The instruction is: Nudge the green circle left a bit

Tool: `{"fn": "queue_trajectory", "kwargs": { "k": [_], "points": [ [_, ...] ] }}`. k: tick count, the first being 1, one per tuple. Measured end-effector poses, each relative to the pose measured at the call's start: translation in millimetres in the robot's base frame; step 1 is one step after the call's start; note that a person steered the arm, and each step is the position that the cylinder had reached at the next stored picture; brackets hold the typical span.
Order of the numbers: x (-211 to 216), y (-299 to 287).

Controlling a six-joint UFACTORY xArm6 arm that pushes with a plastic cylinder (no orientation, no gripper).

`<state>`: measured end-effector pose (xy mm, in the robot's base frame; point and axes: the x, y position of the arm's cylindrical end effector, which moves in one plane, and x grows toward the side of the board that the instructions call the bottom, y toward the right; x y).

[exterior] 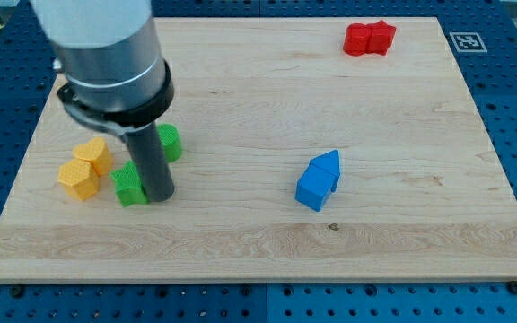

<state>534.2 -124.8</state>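
Tip (159, 195) sat w/ green circle (169, 142) just behind it, toward view's top, partly hidden by rod. Green star (129, 186) touched its left. No pincer on this rig, so no state.

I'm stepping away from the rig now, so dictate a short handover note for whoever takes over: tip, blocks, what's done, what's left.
Tip: my tip is down on the wooden board, between the two green blocks.
Blocks: the green circle block sits just behind the rod, towards the view's top, partly hidden. The green star-like block touches the tip's left side. Two yellow blocks lie further left, the blue blocks mid-board, the red blocks top right.
Done: cannot tell.
Left: probably bring the tip to the circle's right side and nudge it left.
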Motion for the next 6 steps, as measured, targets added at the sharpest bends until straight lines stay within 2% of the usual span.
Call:
{"fn": "queue_trajectory", "kwargs": {
  "k": [2, 3, 6],
  "points": [
    [15, 3],
    [2, 22],
    [-114, 30]
  ]
}}
